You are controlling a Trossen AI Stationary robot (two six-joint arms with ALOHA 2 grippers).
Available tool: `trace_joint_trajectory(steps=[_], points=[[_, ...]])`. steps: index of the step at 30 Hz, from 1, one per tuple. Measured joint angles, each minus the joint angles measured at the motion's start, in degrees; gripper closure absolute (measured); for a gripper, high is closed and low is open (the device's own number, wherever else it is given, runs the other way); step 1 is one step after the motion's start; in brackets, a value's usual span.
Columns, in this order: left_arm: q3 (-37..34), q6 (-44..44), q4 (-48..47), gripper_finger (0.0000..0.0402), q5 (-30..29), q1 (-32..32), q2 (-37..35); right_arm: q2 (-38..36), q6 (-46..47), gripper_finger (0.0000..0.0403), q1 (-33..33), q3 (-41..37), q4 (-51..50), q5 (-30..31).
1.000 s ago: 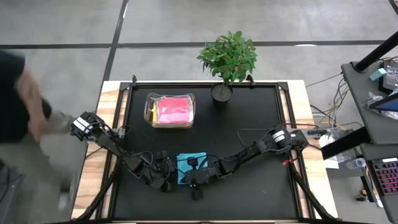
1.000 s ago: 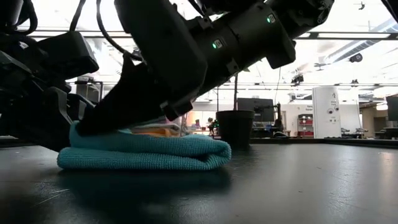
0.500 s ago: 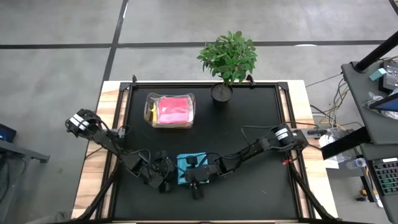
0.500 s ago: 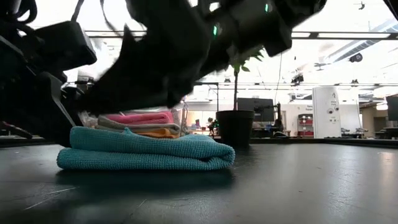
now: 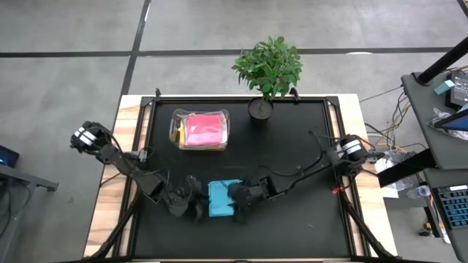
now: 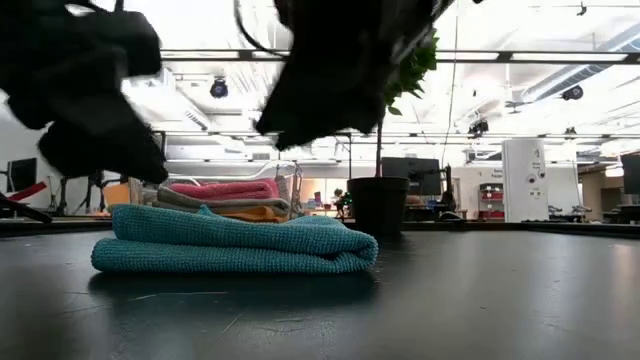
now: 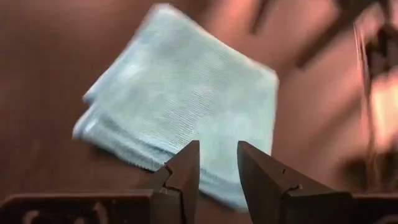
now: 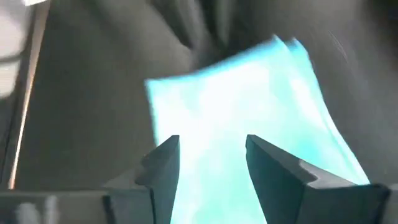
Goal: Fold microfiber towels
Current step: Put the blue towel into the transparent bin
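Note:
A teal microfiber towel (image 5: 220, 199) lies folded in several layers near the table's front middle, flat on the black mat, its rounded fold (image 6: 358, 250) toward the table's right. My left gripper (image 5: 196, 210) hovers open at the towel's left side, seen with a small empty gap in its own wrist view (image 7: 217, 149). My right gripper (image 5: 238, 212) hovers open at the towel's right side, above it (image 8: 211, 143). In the low view both show as blurred dark shapes clear of the teal towel (image 6: 235, 245).
A clear plastic box (image 5: 199, 129) at the back left holds folded towels, pink on top (image 6: 225, 189). A potted plant (image 5: 267, 69) stands at the far edge, its pot (image 6: 378, 205) behind the teal towel. Bare black mat lies to the right.
My right gripper has opened, let go of the teal towel and risen off it, drifting a little toward the table's right. My left gripper has also lifted from beside the towel. The towel stays folded on the mat, its top layer sprung up slightly.

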Motion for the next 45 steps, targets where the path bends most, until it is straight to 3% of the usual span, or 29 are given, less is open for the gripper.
trace_joint_trajectory(steps=[2, 7, 14, 22, 34, 39, 45], points=[[-0.4, -11.1, 0.0, 0.0308, 1.0, 0.5, -0.5, -1.8, 8.4, 0.0223, -0.2, -0.2, -5.9, 0.1], [-1.7, -22.4, 0.0, 0.0288, 3.7, 0.2, -0.6, -4.2, 20.7, 0.0189, 0.0, -1.9, -14.9, 0.3], [-2.1, -33.1, 0.1, 0.0221, 0.8, 0.5, 1.7, -4.1, 27.9, 0.0138, 0.6, -7.0, -11.1, 4.0], [-1.5, -35.8, 4.8, 0.0177, 0.4, 0.5, 7.2, -4.0, 33.6, 0.0113, 0.6, -12.8, -1.4, 4.8], [-0.1, -35.4, 8.0, 0.0173, -1.8, 0.9, 11.5, -3.2, 40.1, 0.0122, 0.6, -24.6, 22.1, 5.9], [0.0, -35.4, 11.2, 0.0173, -2.8, 1.0, 14.1, 0.6, 40.2, 0.013, 0.6, -24.4, 29.6, 6.2], [0.6, -34.6, 12.7, 0.0192, -2.9, 1.1, 16.7, 2.9, 36.4, 0.0153, 0.6, -20.9, 29.4, 5.5]])
